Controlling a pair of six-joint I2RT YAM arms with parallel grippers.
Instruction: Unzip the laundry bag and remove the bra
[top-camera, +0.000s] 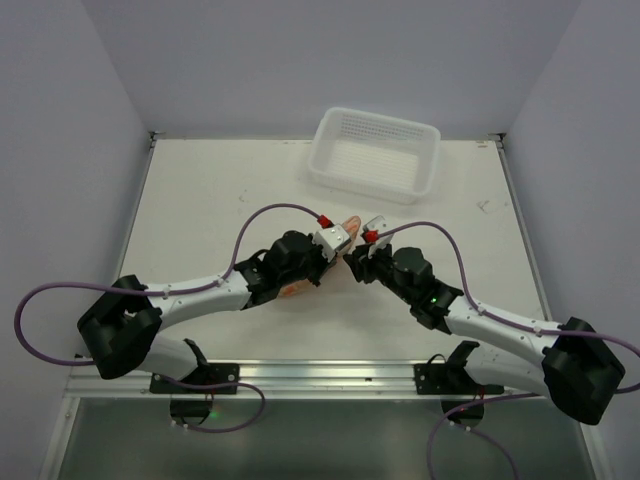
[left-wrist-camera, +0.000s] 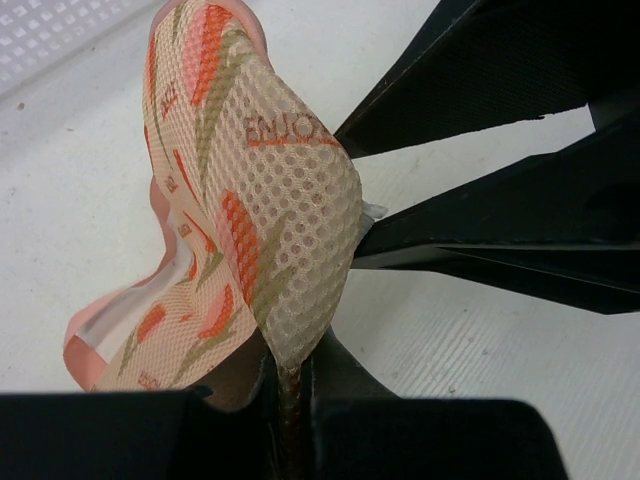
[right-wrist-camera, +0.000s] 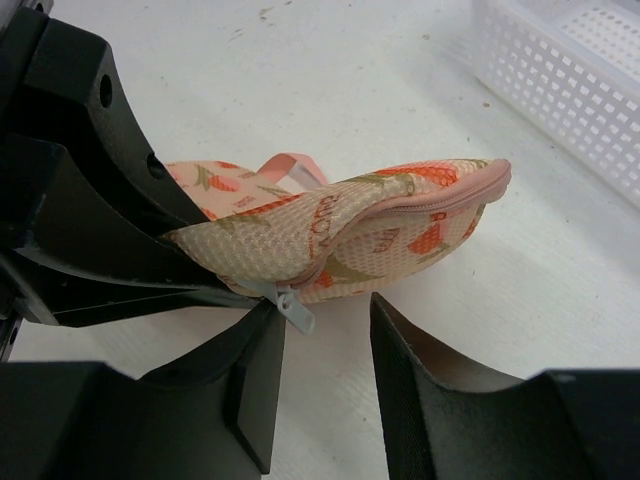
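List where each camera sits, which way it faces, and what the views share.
Top external: above and behind the arms, looking down at the table; both arms show, meeting at the laundry bag.
Left wrist: on the left arm, looking along the left gripper, shut on the bag's mesh.
Right wrist: looking along the open right gripper at the zipper pull.
Shared: both wrist views show the bag and the white basket.
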